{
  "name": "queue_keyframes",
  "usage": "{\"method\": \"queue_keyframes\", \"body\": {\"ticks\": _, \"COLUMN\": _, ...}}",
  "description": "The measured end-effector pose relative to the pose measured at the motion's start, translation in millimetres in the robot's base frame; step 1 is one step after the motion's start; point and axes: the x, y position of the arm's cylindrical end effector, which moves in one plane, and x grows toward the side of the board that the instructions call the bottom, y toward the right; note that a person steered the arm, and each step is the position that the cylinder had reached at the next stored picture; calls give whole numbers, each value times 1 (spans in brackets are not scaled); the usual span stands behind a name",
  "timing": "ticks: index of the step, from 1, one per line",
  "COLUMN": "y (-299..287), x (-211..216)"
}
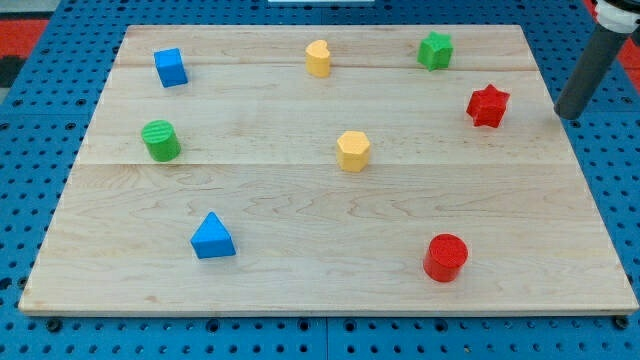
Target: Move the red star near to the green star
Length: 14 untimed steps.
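Observation:
The red star [488,105] lies near the view's right edge of the wooden board [300,200]. The green star [435,50] lies up and to the left of it, near the board's top edge, with a gap between them. My tip [568,115] is at the view's far right, to the right of the red star and apart from it, at the board's right edge. The dark rod rises from it toward the view's top right corner.
A yellow heart [318,58] lies at the top middle and a blue cube [170,67] at the top left. A green cylinder [160,140] is at the left, a yellow hexagon [353,151] in the middle, a blue triangle [212,237] at the lower left, a red cylinder [445,257] at the lower right.

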Motion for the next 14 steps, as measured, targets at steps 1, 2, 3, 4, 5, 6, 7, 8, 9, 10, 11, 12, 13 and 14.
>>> {"method": "queue_keyframes", "body": {"ticks": 1, "y": 0, "x": 0}}
{"method": "queue_keyframes", "body": {"ticks": 2, "y": 0, "x": 0}}
{"method": "queue_keyframes", "body": {"ticks": 3, "y": 0, "x": 0}}
{"method": "queue_keyframes", "body": {"ticks": 4, "y": -44, "x": 5}}
{"method": "queue_keyframes", "body": {"ticks": 5, "y": -107, "x": -28}}
{"method": "queue_keyframes", "body": {"ticks": 6, "y": -146, "x": -26}}
{"method": "queue_keyframes", "body": {"ticks": 7, "y": -142, "x": 21}}
{"method": "queue_keyframes", "body": {"ticks": 8, "y": -183, "x": 0}}
{"method": "queue_keyframes", "body": {"ticks": 9, "y": -187, "x": -33}}
{"method": "queue_keyframes", "body": {"ticks": 10, "y": -175, "x": -51}}
{"method": "queue_keyframes", "body": {"ticks": 11, "y": -173, "x": -33}}
{"method": "queue_keyframes", "body": {"ticks": 12, "y": -173, "x": 22}}
{"method": "queue_keyframes", "body": {"ticks": 13, "y": -185, "x": 51}}
{"method": "queue_keyframes", "body": {"ticks": 14, "y": -219, "x": 64}}
